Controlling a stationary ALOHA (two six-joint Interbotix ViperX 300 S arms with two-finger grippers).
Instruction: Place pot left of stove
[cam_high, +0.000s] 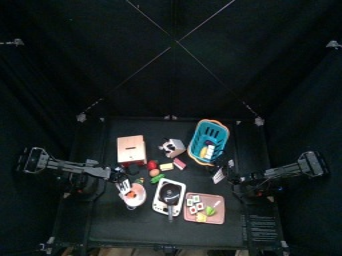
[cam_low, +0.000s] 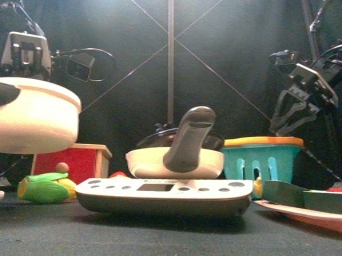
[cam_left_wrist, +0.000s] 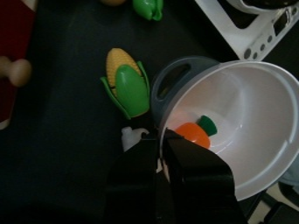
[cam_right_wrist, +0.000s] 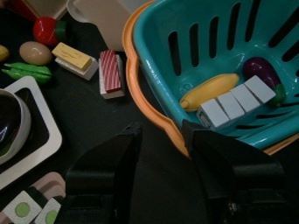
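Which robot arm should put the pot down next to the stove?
The left arm. Its left gripper is already clamped on the pot's rim, just left of the stove. The right gripper is empty, over by the blue basket.

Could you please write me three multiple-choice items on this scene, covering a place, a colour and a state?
1. In the top view, where is the pot?
A. In the basket
B. Just left of the stove
C. On the pink tray

2. What colour are the basket's walls?
A. Teal
B. Yellow
C. White

3. What is the left gripper doing?
A. Hanging open over the basket
B. Lying empty on the table
C. Gripping the pot's rim

Answers:
1. B: the pot sits beside the stove, on its left.
2. A: the basket is teal with an orange rim.
3. C: the left gripper is clamped on the pot's edge.
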